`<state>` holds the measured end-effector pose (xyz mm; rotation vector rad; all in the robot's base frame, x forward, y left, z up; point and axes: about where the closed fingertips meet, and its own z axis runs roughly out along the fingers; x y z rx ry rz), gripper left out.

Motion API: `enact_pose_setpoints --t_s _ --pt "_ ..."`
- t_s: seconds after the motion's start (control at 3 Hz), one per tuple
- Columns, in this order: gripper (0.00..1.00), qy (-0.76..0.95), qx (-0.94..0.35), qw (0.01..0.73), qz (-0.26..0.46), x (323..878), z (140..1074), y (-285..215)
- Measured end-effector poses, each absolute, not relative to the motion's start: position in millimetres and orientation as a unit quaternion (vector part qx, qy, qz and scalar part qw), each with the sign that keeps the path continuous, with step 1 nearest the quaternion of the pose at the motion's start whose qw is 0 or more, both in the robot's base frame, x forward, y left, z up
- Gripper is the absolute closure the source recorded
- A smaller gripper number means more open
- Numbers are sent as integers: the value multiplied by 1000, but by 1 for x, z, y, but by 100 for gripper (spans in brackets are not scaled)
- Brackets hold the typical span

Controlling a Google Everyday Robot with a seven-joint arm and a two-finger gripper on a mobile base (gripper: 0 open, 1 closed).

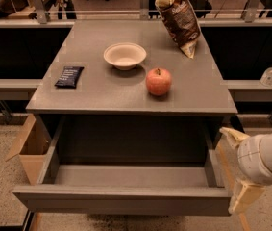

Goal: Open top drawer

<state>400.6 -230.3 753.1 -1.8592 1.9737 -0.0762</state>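
Observation:
The top drawer [126, 198] is a wide grey drawer with a plain flat front and no handle. It stands pulled far out from under the grey cabinet top [102, 90], and its inside is bare. My gripper [228, 170] is at the drawer's right front corner, on a white rounded arm [267, 158]. Its beige fingers [243, 196] are spread apart, one beside the drawer's right side wall and one by the front panel's right end. Nothing is held between them.
On the cabinet top are a white bowl [125, 56], a red apple [158, 81], a dark snack packet [69, 76] and a brown chip bag [179, 18]. A cardboard box [30, 146] sits on the floor at left. A sanitiser bottle [271, 74] is on the right ledge.

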Motion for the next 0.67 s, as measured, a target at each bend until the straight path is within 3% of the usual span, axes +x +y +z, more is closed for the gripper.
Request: enact_pose_setpoints --t_s 0.67 --pt "0 748 -618 236 -61 418 801 -314"
